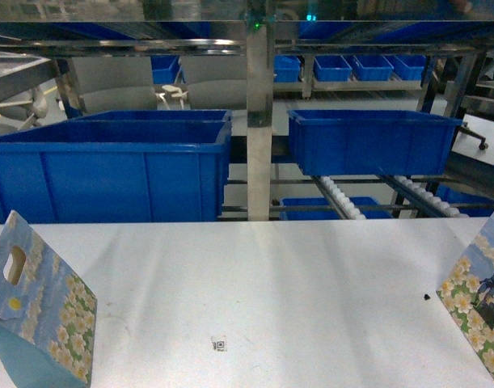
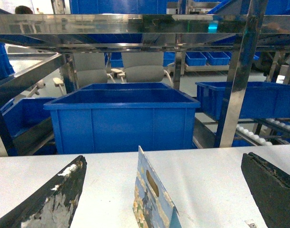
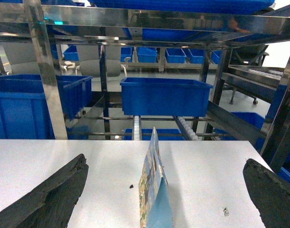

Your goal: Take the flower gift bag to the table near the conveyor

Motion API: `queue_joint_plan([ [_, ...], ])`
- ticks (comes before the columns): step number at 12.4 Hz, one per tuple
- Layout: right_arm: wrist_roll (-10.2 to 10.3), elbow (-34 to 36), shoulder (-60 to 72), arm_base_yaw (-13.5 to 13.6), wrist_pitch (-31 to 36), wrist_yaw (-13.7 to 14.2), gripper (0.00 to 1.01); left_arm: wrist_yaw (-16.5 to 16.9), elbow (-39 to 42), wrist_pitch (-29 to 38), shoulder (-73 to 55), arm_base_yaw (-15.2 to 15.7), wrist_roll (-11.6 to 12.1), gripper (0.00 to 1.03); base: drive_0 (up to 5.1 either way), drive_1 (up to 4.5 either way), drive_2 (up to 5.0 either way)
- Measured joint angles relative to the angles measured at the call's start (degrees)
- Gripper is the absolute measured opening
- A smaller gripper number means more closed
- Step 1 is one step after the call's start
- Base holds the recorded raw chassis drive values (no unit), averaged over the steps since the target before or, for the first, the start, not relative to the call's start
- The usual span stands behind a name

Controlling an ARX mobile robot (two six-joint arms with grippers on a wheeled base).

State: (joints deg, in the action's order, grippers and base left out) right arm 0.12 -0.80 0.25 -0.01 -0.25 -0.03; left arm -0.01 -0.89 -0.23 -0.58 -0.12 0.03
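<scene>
- The surface [image 1: 255,283] is a wide white-grey top with a few black specks and a tiny square code sticker [image 1: 219,344] near its front middle.
- Two flower gift bags stand upright on it, well apart: the left flower gift bag [image 1: 38,311] at the near left corner, the right flower gift bag [image 1: 483,311] at the near right edge, cut off by the frame.
- The left pincer [image 2: 166,199] is released; its two worn dark fingers [image 2: 52,197] are spread wide, with the left bag [image 2: 152,202] standing edge-on between them, touching neither.
- The right pincer [image 3: 166,197] is likewise spread open, the right bag [image 3: 154,192] between its fingers [image 3: 50,194] and clear of both.
- Beyond the far edge of the surface runs the conveyor [image 1: 344,200], steel-framed sloping tracks with rows of small white rollers.
- Blue plastic bins sit on that frame: a large blue bin [image 1: 109,170] at left, a smaller blue bin [image 1: 368,141] at right, above the rollers.
</scene>
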Motion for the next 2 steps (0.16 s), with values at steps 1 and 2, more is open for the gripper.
queue_joint_plan([
  [1,0.0,0.0,0.0,0.0,-0.02,0.0,0.98,0.0,0.0,0.0,0.0,0.0,0.0,0.98,0.0,0.0,0.0],
  [2,0.0,0.0,0.0,0.0,-0.02,0.0,0.98,0.0,0.0,0.0,0.0,0.0,0.0,0.98,0.0,0.0,0.0],
])
